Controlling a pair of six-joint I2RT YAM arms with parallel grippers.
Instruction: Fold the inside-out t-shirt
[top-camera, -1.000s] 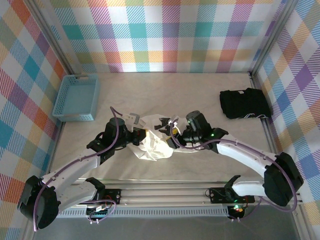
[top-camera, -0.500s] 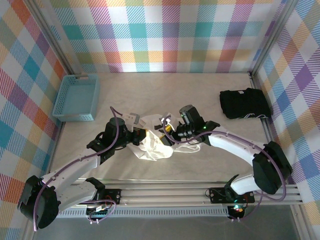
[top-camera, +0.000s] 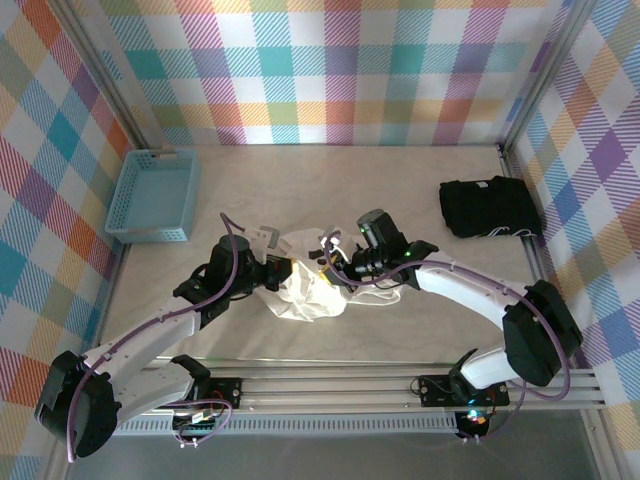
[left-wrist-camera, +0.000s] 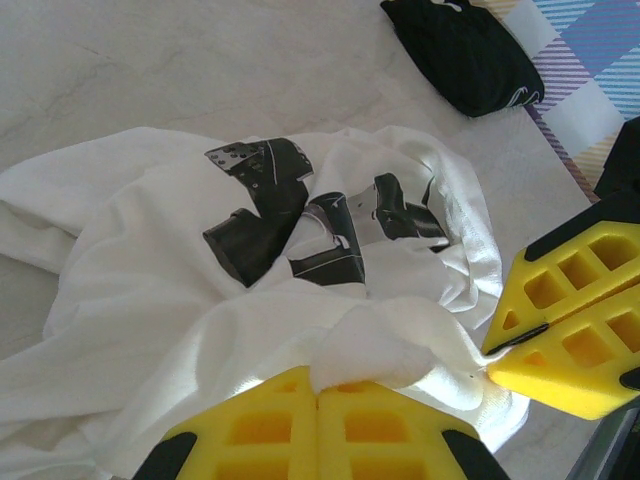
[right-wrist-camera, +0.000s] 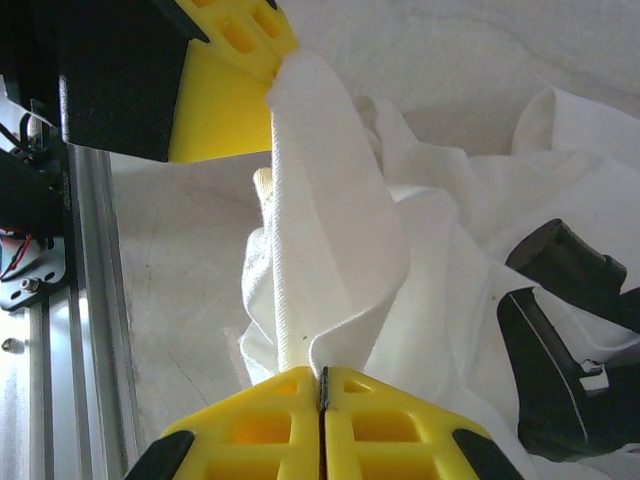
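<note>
At the middle of the top view, slightly toward the bottom, the inside-out t-shirt (top-camera: 312, 292) lies bunched in a white heap on the pale table (top-camera: 330, 185), between the two arms. The left gripper (top-camera: 283, 268) meets the heap's left edge and the right gripper (top-camera: 328, 262) its upper right edge, the two close together.

Along the bottom edge of the left wrist view, the left gripper (left-wrist-camera: 318, 388) has its yellow fingers pressed together on a small fold of white cloth, and the rest of the shirt (left-wrist-camera: 150, 300) spreads upward across the frame with a black print (left-wrist-camera: 262, 215) showing at centre. The right gripper's fingers (left-wrist-camera: 570, 320) sit at the right edge, closed on the same hem.

At the bottom centre of the right wrist view, the right gripper (right-wrist-camera: 322, 382) likewise pinches cloth. From it a taut band of shirt (right-wrist-camera: 335, 250) rises to the left gripper (right-wrist-camera: 262, 55) in the upper left.

A blue basket (top-camera: 153, 195) sits at the table's left and a black folded garment (top-camera: 488, 208) at its right, both well apart from the shirt.
</note>
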